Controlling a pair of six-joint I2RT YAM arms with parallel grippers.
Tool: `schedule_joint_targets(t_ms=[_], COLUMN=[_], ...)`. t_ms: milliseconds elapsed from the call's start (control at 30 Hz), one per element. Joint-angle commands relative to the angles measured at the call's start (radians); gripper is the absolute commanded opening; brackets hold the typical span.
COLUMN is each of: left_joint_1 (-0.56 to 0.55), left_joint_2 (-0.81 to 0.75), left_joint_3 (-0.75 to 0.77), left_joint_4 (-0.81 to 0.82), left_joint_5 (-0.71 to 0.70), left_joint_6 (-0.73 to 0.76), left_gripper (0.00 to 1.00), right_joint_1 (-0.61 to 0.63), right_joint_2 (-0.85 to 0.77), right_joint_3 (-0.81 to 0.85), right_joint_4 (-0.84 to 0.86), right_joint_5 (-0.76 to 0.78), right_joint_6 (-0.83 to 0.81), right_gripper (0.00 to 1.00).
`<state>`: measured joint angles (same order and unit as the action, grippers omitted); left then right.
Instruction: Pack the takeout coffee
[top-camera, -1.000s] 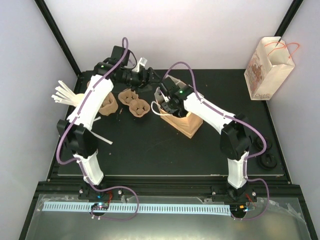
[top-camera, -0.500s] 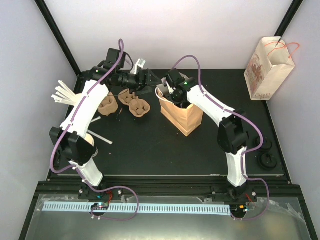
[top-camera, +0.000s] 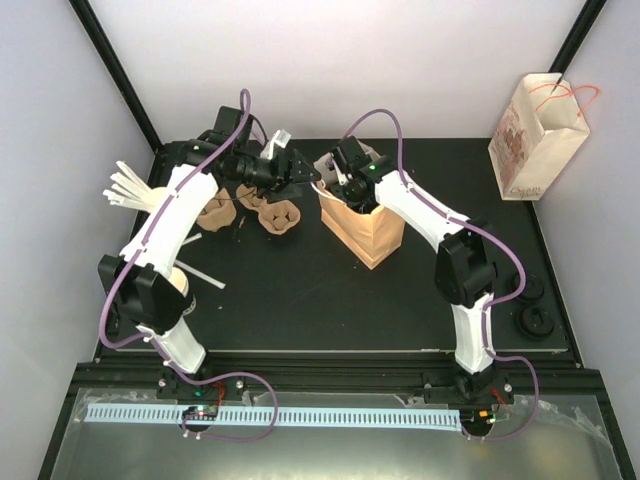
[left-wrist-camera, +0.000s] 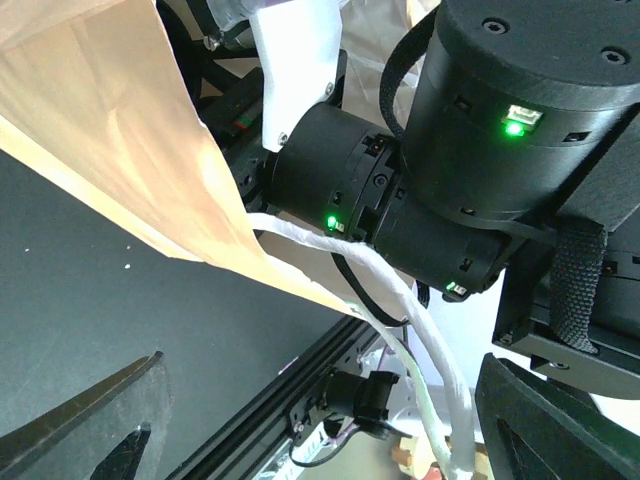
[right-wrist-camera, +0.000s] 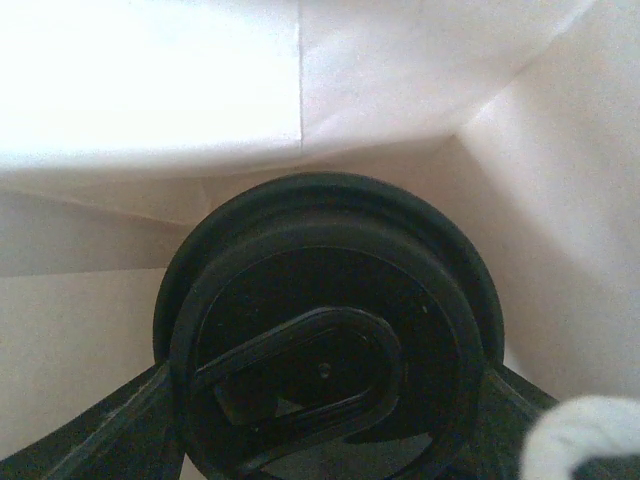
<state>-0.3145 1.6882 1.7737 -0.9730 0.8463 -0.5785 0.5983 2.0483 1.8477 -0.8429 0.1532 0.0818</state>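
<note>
Takeout coffee (right-wrist-camera: 325, 330): it's down inside the brown bag (top-camera: 372, 232). All my right wrist camera gets is its black lid (right-wrist-camera: 300, 215) face-on, with pale bag walls all round it.
Right claw (right-wrist-camera: 315, 425): pinching the takeout coffee, as I read it. A dark finger (right-wrist-camera: 100, 445) hugs each side of the lid's rim. From above, this claw is sunk in the bag's mouth and I can't see it there.
Left claw (left-wrist-camera: 320, 400): spread wide, gripping nothing. The bag's rim edge and its white handle (left-wrist-camera: 440, 365) run across the gap between the fingers. From above it hangs just beside the bag's left rim, pointing at it.
Bag: standing upright, mouth open, toward the back middle of the black table (top-camera: 300, 300).
Carriers: two brown pulp cup carriers (top-camera: 272, 212) sit near the bag on its left, below my left arm.
Stirrers: a white bunch of stirrers (top-camera: 125, 185) lies at the table's left edge, well apart from the bag.
Printed bag (top-camera: 535, 140): stands off the far right corner, well apart from everything.
</note>
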Motion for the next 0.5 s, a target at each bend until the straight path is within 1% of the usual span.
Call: schedule_joint_targets(t_ms=[0, 67, 133, 200, 333, 467], left_joint_1=[-0.003, -0.003, -0.004, -0.005, -0.006, -0.008], left_joint_2=[-0.04, -0.043, -0.047, -0.049, -0.057, -0.063], left_joint_3=[-0.004, -0.006, -0.007, -0.008, -0.015, -0.019], left_joint_4=[-0.018, -0.018, -0.019, -0.022, -0.026, -0.024], left_joint_5=[0.008, 0.008, 0.007, 0.008, 0.005, 0.006], left_joint_6=[0.022, 0.024, 0.027, 0.031, 0.036, 0.036], left_gripper=[0.86, 0.85, 0.85, 0.85, 0.85, 0.85], right_joint_1=[-0.022, -0.023, -0.022, -0.021, -0.021, -0.022], right_joint_2=[0.033, 0.01, -0.017, -0.038, -0.063, -0.116], right_joint_3=[-0.023, -0.009, 0.001, 0.013, 0.049, 0.039], right_joint_4=[-0.098, -0.09, -0.076, -0.07, -0.091, -0.078], right_joint_5=[0.054, 0.062, 0.062, 0.059, 0.061, 0.061], right_joint_6=[-0.004, -0.007, -0.009, -0.012, -0.017, -0.016], right_gripper=[0.73, 0.84, 0.94, 0.99, 1.0, 1.0])
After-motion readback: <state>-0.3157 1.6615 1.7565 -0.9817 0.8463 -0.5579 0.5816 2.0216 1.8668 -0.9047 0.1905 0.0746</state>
